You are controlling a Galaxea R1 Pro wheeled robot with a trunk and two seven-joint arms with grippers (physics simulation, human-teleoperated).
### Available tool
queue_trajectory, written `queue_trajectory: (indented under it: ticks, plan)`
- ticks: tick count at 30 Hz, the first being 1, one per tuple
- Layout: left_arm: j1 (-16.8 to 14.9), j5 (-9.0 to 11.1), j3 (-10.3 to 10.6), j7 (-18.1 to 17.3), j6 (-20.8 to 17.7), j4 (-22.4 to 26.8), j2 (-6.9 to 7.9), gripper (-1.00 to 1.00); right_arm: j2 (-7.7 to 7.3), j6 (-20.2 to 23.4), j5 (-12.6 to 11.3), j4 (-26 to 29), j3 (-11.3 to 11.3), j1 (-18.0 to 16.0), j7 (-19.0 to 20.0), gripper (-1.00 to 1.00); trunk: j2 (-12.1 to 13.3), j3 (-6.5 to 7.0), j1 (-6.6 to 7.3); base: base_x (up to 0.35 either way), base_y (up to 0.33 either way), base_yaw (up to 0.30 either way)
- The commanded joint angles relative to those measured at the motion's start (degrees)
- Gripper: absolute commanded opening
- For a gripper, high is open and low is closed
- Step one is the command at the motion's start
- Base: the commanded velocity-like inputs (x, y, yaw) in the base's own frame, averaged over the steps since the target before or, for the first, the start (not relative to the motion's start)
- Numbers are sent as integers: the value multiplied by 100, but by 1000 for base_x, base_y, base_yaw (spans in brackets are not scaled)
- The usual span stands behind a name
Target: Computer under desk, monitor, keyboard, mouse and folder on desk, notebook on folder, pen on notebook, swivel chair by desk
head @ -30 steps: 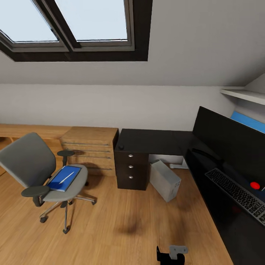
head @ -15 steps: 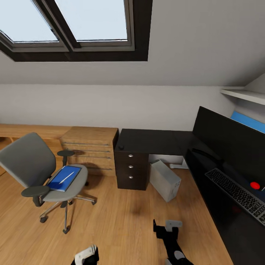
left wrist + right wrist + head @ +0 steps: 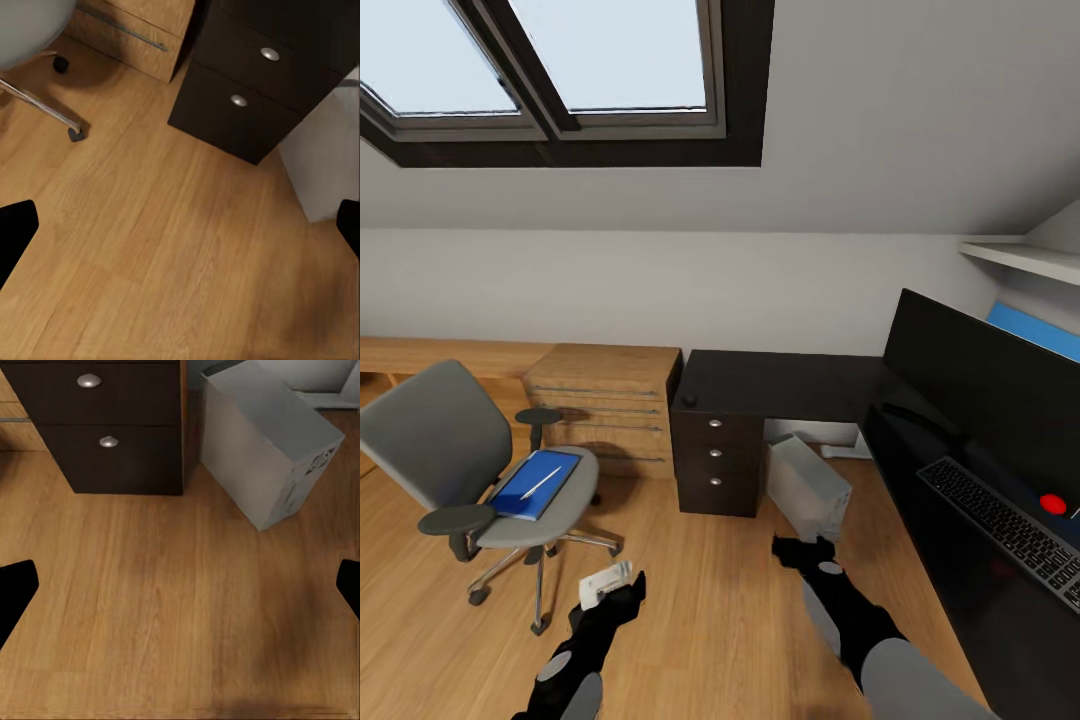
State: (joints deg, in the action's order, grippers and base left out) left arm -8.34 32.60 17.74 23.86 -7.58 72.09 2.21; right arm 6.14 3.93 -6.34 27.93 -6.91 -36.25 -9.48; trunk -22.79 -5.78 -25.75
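The grey swivel chair (image 3: 450, 450) stands at the left, away from the black desk (image 3: 780, 385). On its seat lies the blue folder (image 3: 535, 485) with the white pen (image 3: 541, 482) on top; I cannot make out the notebook. The monitor (image 3: 980, 380) and keyboard (image 3: 1010, 525) are on the desk's right wing. A small dark rounded thing, apparently the mouse (image 3: 688, 400), sits on the desk's left corner. The grey computer (image 3: 807, 487) (image 3: 270, 442) leans on the floor beside the drawer unit (image 3: 718, 460). My left gripper (image 3: 622, 592) (image 3: 180, 232) and right gripper (image 3: 800, 552) (image 3: 180, 592) hover open over bare floor.
A light wooden chest (image 3: 605, 405) stands between chair and desk. A red object (image 3: 1052, 503) lies on the desk by the keyboard. The chair's chrome leg and caster (image 3: 75, 133) are near my left gripper. Wooden floor stretches between the chair and the desk.
Both arms have risen from the lower edge of the head view and stretched forward over the floor. The chair, desk and computer have not moved.
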Motion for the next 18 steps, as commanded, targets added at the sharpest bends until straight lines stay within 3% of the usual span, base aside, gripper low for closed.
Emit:
queue_trajectory:
  ticks: [1, 3, 4, 8, 14, 18]
  plan:
    - [-4, 35, -12, 58, -137, 197, 7, 100, -6, 250, -97, 22, -16, -89, -90, 100, -13, -14, -4, 0, 0, 0]
    - [-3, 39, -54, 74, -319, 490, 12, 100, -10, 629, -218, 38, 109, -228, -158, 100, -13, -14, -4, 0, 0, 0]
    - [-2, 52, -90, 80, -439, 683, 20, 100, -14, 893, -382, 60, 290, -322, -211, 100, -13, -14, -4, 0, 0, 0]
    - [-5, 52, -122, 107, -566, 829, 24, 100, -24, 1202, -635, 136, 592, -419, -251, 100, -13, -14, -4, 0, 0, 0]
    - [-4, 43, -147, 165, -643, 807, 58, 100, -32, 1322, -758, 215, 756, -459, -253, 100, -13, -14, -4, 0, 0, 0]
    - [-2, 41, -146, 187, -658, 799, 161, 100, -33, 1328, -784, 237, 795, -467, -228, 100, -13, -14, -4, 0, 0, 0]
